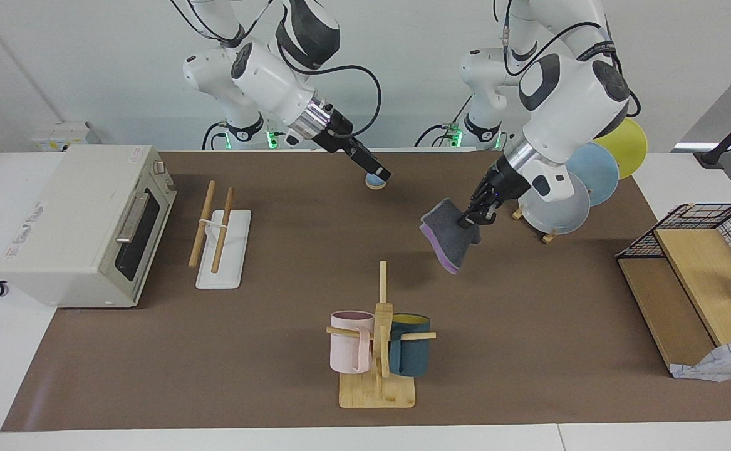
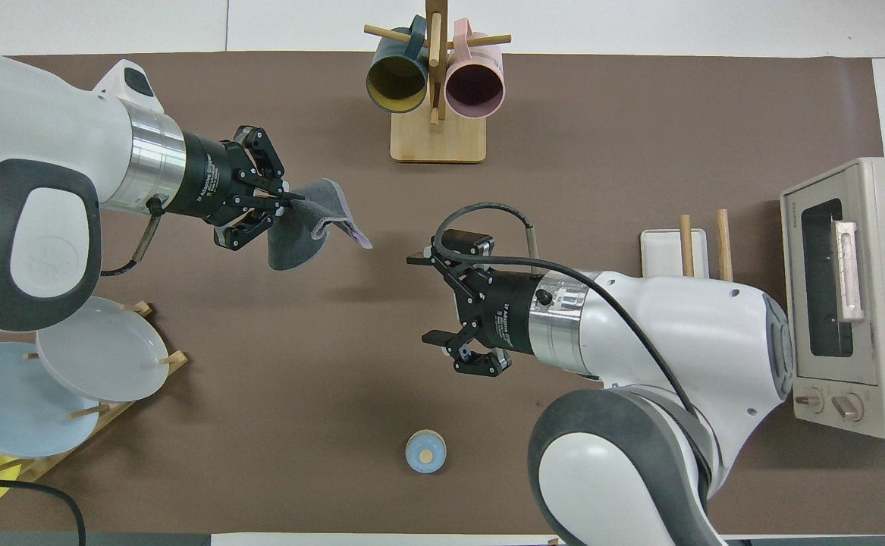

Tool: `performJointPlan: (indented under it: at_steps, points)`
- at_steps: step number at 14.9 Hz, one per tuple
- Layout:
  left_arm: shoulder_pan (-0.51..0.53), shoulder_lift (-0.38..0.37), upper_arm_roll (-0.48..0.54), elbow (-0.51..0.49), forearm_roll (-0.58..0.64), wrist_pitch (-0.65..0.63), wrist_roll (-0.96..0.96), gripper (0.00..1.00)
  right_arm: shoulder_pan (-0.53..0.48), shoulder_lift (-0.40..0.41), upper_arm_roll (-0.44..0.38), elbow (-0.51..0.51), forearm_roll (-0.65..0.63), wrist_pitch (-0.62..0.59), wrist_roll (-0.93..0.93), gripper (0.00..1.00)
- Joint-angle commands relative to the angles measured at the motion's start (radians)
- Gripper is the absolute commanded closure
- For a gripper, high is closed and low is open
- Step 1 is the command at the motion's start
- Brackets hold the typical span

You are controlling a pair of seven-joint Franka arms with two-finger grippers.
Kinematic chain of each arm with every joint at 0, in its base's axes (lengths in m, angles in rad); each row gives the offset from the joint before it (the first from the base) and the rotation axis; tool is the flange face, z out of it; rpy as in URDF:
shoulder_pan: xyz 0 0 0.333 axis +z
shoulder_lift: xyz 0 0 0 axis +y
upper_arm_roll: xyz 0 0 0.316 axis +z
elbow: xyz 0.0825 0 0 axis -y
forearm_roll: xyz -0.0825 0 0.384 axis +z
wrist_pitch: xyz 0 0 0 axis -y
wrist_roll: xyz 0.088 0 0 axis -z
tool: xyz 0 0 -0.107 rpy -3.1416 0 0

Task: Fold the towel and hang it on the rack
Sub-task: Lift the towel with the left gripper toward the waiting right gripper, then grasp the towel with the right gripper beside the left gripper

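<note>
The towel point(image 1: 450, 241) point(image 2: 302, 235), dark grey with a purple edge, hangs folded and crumpled above the mat. My left gripper point(image 1: 475, 213) point(image 2: 289, 199) is shut on its upper corner, in the air over the mat between the plate stand and the mug tree. The rack point(image 1: 221, 247) point(image 2: 670, 250), two wooden rods on a white base, lies beside the toaster oven with nothing on it. My right gripper point(image 1: 381, 172) point(image 2: 427, 299) hangs open over the middle of the mat, holding nothing.
A toaster oven point(image 1: 83, 219) point(image 2: 852, 296) stands at the right arm's end. A bamboo mug tree point(image 1: 381, 338) point(image 2: 434, 91) holds two mugs. A plate stand point(image 1: 565, 188) point(image 2: 70, 364), a small blue dome point(image 1: 373, 182) point(image 2: 425, 452) and a wire basket point(image 1: 710, 232) also stand here.
</note>
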Motion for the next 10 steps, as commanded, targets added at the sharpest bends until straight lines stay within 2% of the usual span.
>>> performJointPlan:
  at_steps: [1,4,7,10]
  points:
    - [-0.019,-0.095,0.009,-0.112,-0.078,0.06,-0.096,1.0,0.004,0.04,0.002,0.036,0.033,0.029,0.014,0.0]
    - [-0.051,-0.138,0.009,-0.17,-0.089,0.123,-0.176,1.0,0.005,0.083,0.002,0.099,0.039,0.054,0.025,0.0]
    - [-0.102,-0.165,0.009,-0.224,-0.089,0.196,-0.226,1.0,0.002,0.153,0.002,0.214,0.039,0.054,0.081,0.0]
    - [-0.136,-0.179,0.011,-0.258,-0.089,0.253,-0.265,1.0,0.019,0.17,0.002,0.231,0.031,0.06,0.112,0.0]
